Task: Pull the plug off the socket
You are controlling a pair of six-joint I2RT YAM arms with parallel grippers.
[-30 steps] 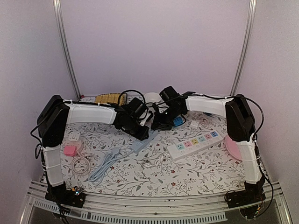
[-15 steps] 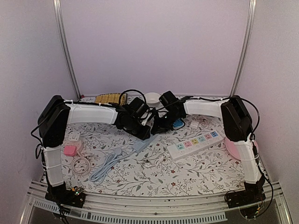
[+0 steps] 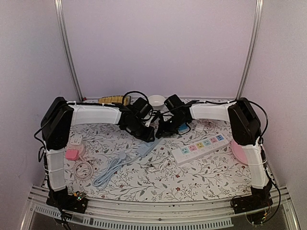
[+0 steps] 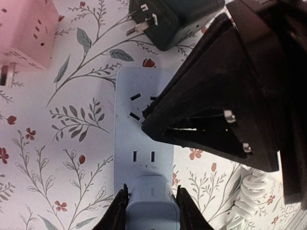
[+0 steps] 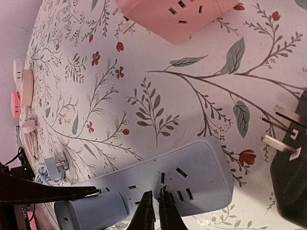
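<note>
A pale blue power strip (image 3: 145, 149) lies on the flowered cloth, with a pale blue plug (image 4: 150, 202) seated in its end socket. My left gripper (image 4: 151, 212) is shut on the plug, one finger on each side. My right gripper (image 5: 157, 211) is shut, its tips pressed together down on the strip (image 5: 192, 179) beside the plug (image 5: 91, 209). In the top view the two grippers, left (image 3: 145, 134) and right (image 3: 160, 130), meet over the strip. The right gripper's black body (image 4: 211, 115) covers part of the strip (image 4: 144, 120).
A pink cube socket (image 5: 180, 14) and a black adapter (image 5: 290, 177) with bare prongs lie close to the strip. A white strip with coloured sockets (image 3: 200, 147), a pink plate (image 3: 238, 151), a coiled white cable (image 3: 84, 168) and a blue cable (image 3: 108, 172) lie around.
My right gripper has come down towards the strip, while my left gripper has hardly moved. The strip and plug have hardly moved.
</note>
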